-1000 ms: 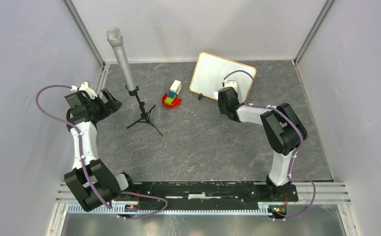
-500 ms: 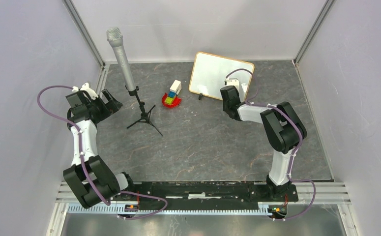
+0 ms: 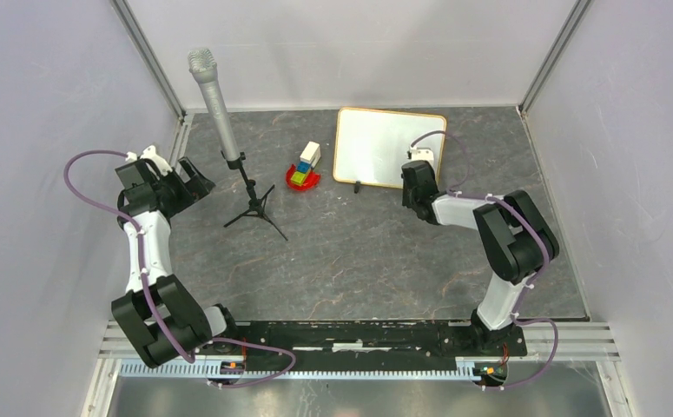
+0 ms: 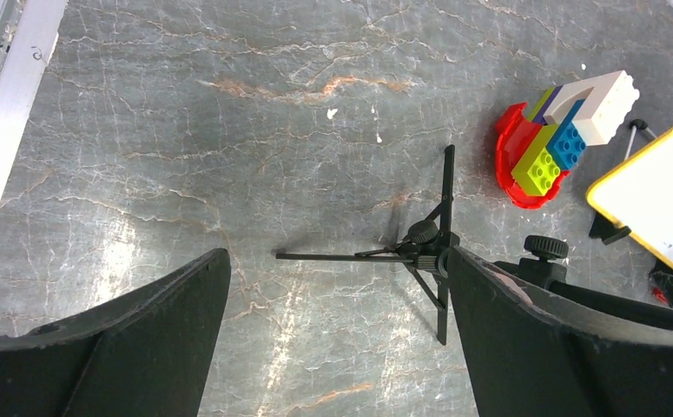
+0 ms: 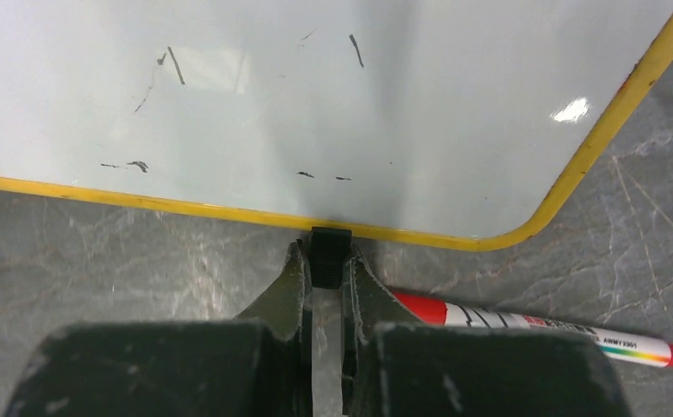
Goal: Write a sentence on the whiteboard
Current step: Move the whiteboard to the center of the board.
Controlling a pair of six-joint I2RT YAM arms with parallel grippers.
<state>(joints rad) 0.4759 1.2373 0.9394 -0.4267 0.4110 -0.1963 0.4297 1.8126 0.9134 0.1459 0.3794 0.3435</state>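
On the overhead feed the whiteboard (image 3: 385,143) sits in the upper centre-right of the frame, on the dark marbled bench (image 3: 350,252), with its long edges running nearly level across the picture. My right end effector (image 5: 326,265) is at the board's lower edge, and the right wrist feed shows its fingers (image 5: 291,291) pressed together on the black clip foot (image 5: 328,248) just under the yellowish frame. So I am pinching the whiteboard by that foot. The board fills the top of that feed, and its white face carries a few short dark strokes and smudges. A red-and-white marker (image 5: 541,328) lies flat on the bench at the lower right, just beside the right-hand finger and partly hidden behind it.

My left end effector (image 4: 337,261) is at the left side of the overhead frame, well apart from the board. Its fingers are spread wide and grip nothing. Its wrist feed looks down on the black tripod (image 4: 424,243) that carries the grey microphone (image 3: 214,95). To the upper right of that feed a small stack of toy bricks (image 4: 558,139) rests on a red piece, near the board's corner.
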